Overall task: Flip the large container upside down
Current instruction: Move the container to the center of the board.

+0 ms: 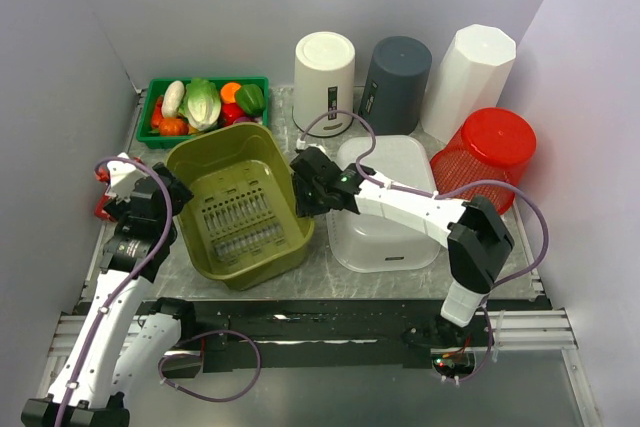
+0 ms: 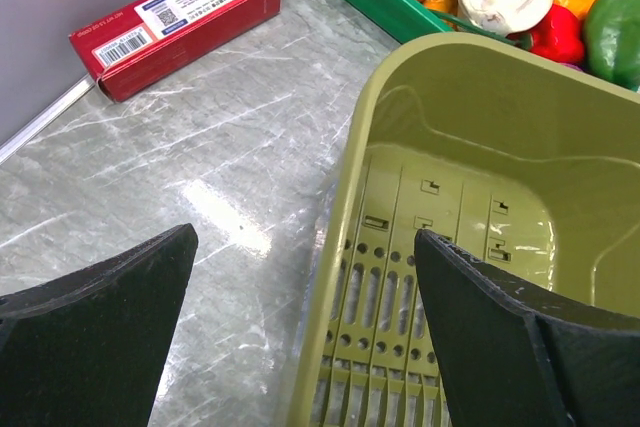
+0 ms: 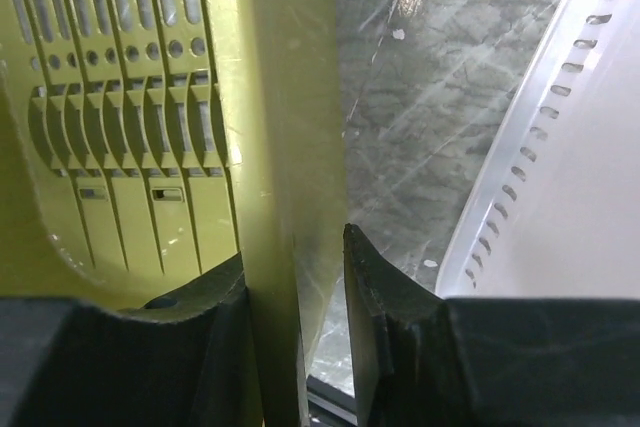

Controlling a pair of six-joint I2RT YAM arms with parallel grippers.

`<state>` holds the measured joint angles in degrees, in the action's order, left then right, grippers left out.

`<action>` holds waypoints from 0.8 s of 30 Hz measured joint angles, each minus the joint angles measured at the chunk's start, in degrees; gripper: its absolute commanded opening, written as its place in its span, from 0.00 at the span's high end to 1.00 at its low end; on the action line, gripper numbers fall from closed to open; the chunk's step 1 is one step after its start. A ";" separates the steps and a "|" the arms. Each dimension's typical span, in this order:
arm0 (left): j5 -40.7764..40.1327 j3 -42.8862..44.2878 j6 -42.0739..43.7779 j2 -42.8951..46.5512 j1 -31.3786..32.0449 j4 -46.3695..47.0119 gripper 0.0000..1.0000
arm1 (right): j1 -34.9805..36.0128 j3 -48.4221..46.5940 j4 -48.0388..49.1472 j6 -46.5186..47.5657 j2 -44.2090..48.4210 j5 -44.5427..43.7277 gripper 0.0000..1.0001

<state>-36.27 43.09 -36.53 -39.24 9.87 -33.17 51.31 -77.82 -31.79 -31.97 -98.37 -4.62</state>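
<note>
The large container (image 1: pixel 245 202) is an olive-green slotted tub standing open side up at the table's middle left. My right gripper (image 1: pixel 305 187) reaches in from the right and is part open around its right rim. In the right wrist view one finger lies inside the container (image 3: pixel 120 97) wall and the other is just outside it, the gripper (image 3: pixel 295 247) straddling that rim. My left gripper (image 1: pixel 175 187) hangs open over the left rim. In the left wrist view one fingertip (image 2: pixel 150 277) is above the table and the other above the container (image 2: pixel 480 147) floor, gripper (image 2: pixel 305 237) touching nothing.
A white tub (image 1: pixel 385 202) lies upside down right beside the container. A red mesh basket (image 1: pixel 485 152) is at the right. A green vegetable tray (image 1: pixel 205 107) and three upturned bins (image 1: pixel 397 72) stand behind. A red box (image 2: pixel 175 17) lies at the left wall.
</note>
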 measured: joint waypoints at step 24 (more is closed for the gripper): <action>6.71 0.13 2.64 -10.14 -1.03 1.77 0.26 | -0.35 2.01 -0.42 -0.96 10.67 1.55 0.34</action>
<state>-29.56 43.22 -33.89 -49.39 8.84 -31.40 50.96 -75.81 -32.21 -32.93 -87.70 -3.07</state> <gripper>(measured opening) 0.837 0.651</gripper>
